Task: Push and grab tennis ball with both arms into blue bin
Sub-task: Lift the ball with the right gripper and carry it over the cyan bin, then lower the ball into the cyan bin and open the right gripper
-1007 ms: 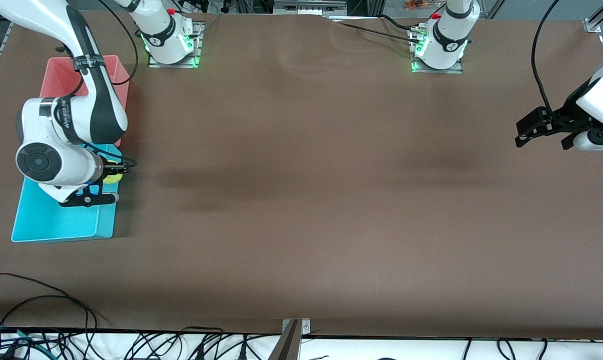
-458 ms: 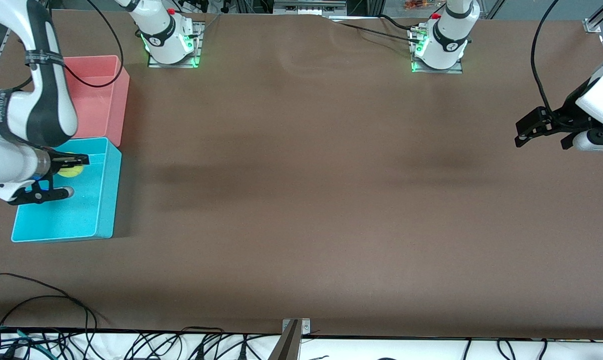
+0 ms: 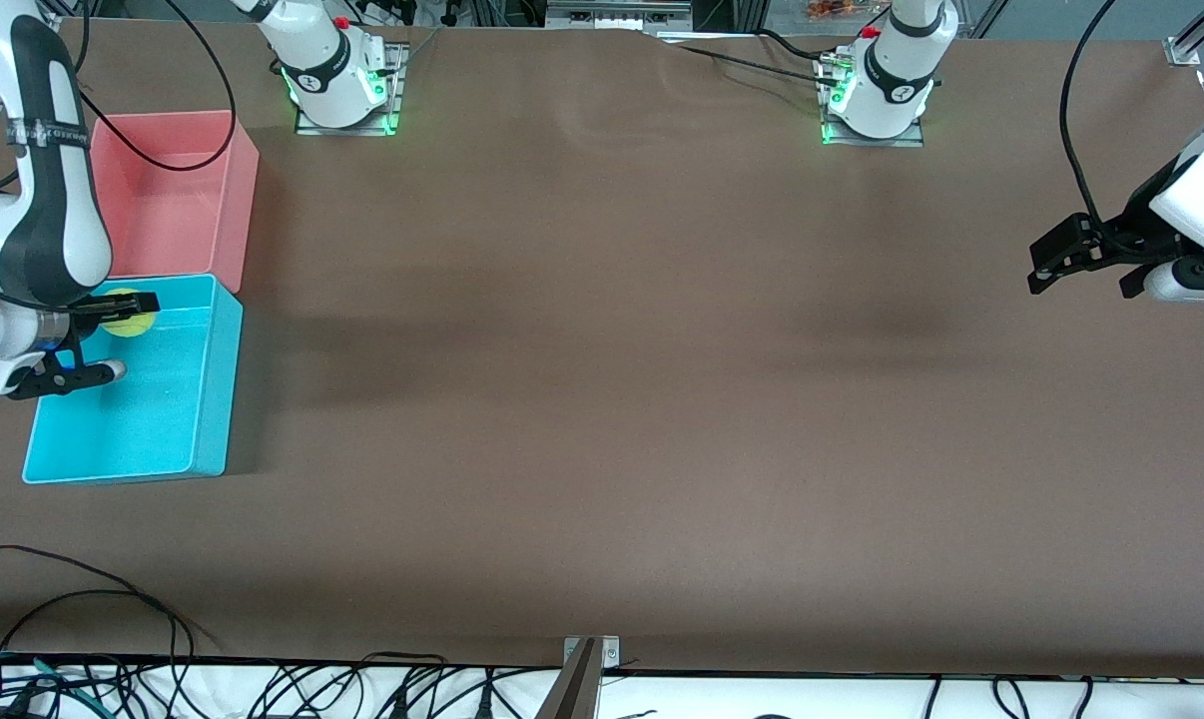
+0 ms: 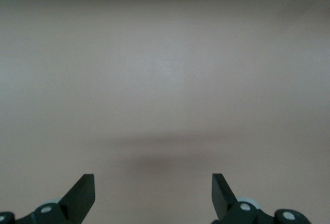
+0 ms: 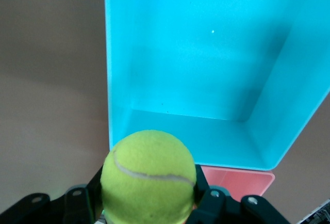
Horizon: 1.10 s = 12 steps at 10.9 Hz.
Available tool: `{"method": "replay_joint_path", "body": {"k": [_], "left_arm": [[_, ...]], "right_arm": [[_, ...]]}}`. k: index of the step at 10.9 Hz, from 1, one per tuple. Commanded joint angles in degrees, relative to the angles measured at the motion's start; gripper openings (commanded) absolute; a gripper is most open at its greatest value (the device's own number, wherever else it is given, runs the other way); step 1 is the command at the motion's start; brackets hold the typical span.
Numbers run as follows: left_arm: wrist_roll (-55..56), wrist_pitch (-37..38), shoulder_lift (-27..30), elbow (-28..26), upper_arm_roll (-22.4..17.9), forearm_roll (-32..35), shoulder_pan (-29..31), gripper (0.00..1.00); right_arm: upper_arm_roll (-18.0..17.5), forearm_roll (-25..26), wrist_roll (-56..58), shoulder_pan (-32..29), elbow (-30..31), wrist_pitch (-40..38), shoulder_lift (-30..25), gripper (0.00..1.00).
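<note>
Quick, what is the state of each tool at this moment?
Left tool: open, holding nothing, over bare table at the left arm's end.
Right tool: closed on the tennis ball, over the blue bin.

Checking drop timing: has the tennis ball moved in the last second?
Yes. Held in the right gripper, the tennis ball went from over the blue bin's table-side wall to over its interior, toward the right arm's end of the table.

Tennis ball [image 3: 128, 322] apparently above blue bin [image 3: 213, 399], pink bin [image 3: 233, 200] just beside
</note>
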<state>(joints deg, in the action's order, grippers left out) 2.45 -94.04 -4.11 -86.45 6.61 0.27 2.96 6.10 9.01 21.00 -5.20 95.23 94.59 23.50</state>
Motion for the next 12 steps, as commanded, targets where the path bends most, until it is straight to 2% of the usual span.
{"method": "replay_joint_path", "body": {"k": [1, 3, 9, 10, 11, 12], "left_arm": [[1.2, 1.2, 0.0, 0.8, 0.2, -1.0, 0.1, 1.00], [1.2, 1.2, -0.1, 0.8, 0.2, -1.0, 0.1, 1.00], [1.2, 1.1, -0.2, 0.8, 0.3, -1.0, 0.1, 1.00], [1.2, 1.1, -0.2, 0.8, 0.3, -1.0, 0.1, 1.00], [1.2, 1.1, -0.2, 0.8, 0.3, -1.0, 0.1, 1.00], [1.2, 1.1, -0.2, 0.8, 0.3, -1.0, 0.1, 1.00]], "right_arm": [[-0.4, -5.7, 8.4, -4.9, -0.3, 1.0, 5.5, 0.28], [-0.4, -7.5, 12.4, -5.4, -0.2, 5.0, 8.1, 0.28], [-0.6, -9.2, 17.5, -7.5, 0.4, 6.6, 13.2, 0.30], [-0.6, -9.2, 17.5, -7.5, 0.4, 6.7, 13.3, 0.51], [-0.6, -9.4, 17.5, -7.5, 0.0, 6.7, 13.3, 0.77], [-0.5, -9.4, 17.5, -7.5, -0.2, 6.7, 13.2, 0.78]]}}
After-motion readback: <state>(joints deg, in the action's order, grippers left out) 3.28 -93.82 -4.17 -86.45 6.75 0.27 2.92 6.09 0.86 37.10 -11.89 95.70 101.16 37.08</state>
